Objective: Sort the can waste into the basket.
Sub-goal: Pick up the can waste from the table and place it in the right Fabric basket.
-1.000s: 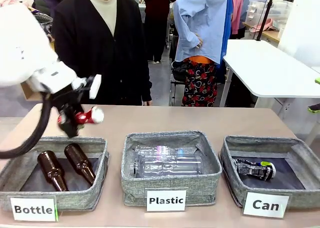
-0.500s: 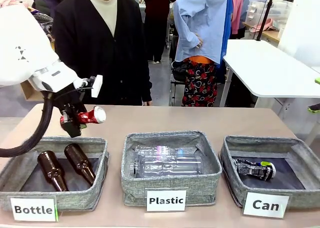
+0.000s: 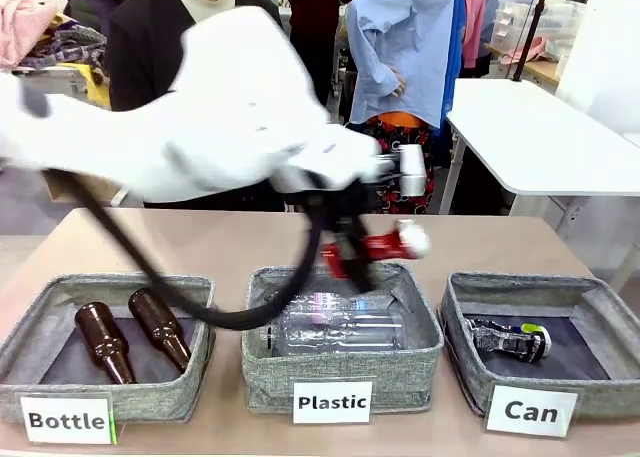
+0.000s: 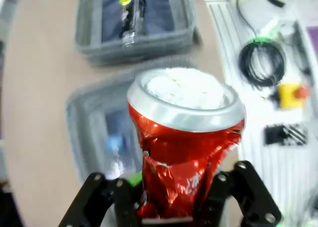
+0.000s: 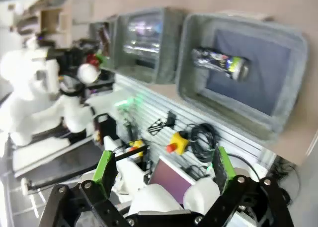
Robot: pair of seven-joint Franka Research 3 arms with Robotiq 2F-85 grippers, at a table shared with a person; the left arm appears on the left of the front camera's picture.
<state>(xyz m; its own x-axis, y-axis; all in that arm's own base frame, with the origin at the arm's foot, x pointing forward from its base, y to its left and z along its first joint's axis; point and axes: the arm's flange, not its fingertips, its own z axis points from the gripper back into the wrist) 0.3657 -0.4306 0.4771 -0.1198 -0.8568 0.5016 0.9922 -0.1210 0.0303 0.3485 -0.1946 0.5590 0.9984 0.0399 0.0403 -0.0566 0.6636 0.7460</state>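
Over Plastic basket (image 3: 400, 362): left hand (image 3: 345, 259) blurred, grips red can (image 3: 390, 244).

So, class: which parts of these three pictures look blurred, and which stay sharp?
Front view: the left arm and red can smear with motion; the labelled baskets stay sharp. Left wrist view: the can is crisp, the table behind soft. Right wrist view: the gripper's fingers are sharp, the scene behind hazy.
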